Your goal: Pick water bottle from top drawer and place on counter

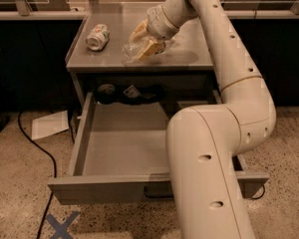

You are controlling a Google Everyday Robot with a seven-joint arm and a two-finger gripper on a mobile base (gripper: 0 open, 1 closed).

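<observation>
Arm (209, 24) reaches over the counter (189, 59); gripper (145, 40) clasps the tilted water bottle (131, 52).

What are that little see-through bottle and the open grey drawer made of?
Small clear crinkled bottle, gripped by the pincer above the grey counter: likely thin plastic, see-through and creased. Wide shallow grey drawer: probably sheet metal, matt, with thin folded walls.

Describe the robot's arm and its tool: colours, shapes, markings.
The arm is cream-white, built of thick rounded tube sections with smooth bulging joints. Small dark round dots run along its sides, and thin seam lines ring the sections. No loose cables show. The tool, over the counter, has a ringed pale wrist and yellowish-tan fingers.
</observation>
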